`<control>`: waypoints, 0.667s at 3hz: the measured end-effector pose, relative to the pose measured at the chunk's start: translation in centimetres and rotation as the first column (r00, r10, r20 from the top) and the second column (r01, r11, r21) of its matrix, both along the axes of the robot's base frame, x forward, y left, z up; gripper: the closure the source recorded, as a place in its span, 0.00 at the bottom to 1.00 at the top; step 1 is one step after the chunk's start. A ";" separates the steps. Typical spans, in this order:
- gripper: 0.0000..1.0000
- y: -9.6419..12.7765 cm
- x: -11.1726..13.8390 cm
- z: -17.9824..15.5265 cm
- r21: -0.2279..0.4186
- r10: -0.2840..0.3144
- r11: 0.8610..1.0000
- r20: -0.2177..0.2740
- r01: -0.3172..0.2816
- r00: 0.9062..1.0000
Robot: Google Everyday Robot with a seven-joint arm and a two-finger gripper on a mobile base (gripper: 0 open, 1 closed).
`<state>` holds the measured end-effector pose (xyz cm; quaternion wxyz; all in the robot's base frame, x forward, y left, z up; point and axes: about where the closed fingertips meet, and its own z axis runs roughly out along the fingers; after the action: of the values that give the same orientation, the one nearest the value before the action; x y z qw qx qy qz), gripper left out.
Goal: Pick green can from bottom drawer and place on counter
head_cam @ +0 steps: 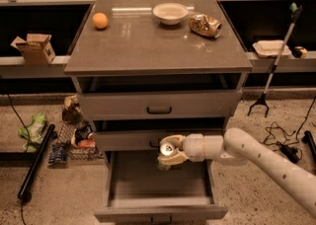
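My gripper (169, 152) is shut on the green can (167, 153), whose silver lid faces the camera. It holds the can above the open bottom drawer (158, 212), in front of the middle drawer's front panel. The white arm reaches in from the lower right. The drawer's inside shows nothing else. The grey-brown counter (148, 41) is above, with an orange ball (99, 20), a white bowl (170, 13) and a gold-brown shiny packet (204, 25) on its far part.
Two shut drawers with dark handles (159, 110) sit below the counter. A cardboard box (35, 48) and floor clutter (74, 132) lie to the left. A grabber tool (276, 61) and cables (284, 140) are to the right.
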<state>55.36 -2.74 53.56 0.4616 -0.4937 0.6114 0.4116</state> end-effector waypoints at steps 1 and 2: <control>1.00 -1.0 -0.2 6.8 -0.026 0.020 0.999 -0.009 -0.020 1.000; 1.00 -1.9 -0.8 17.1 -0.094 0.026 0.995 0.041 -0.022 0.999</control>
<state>54.59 -4.64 70.69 0.4458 -0.5306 0.6140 0.3777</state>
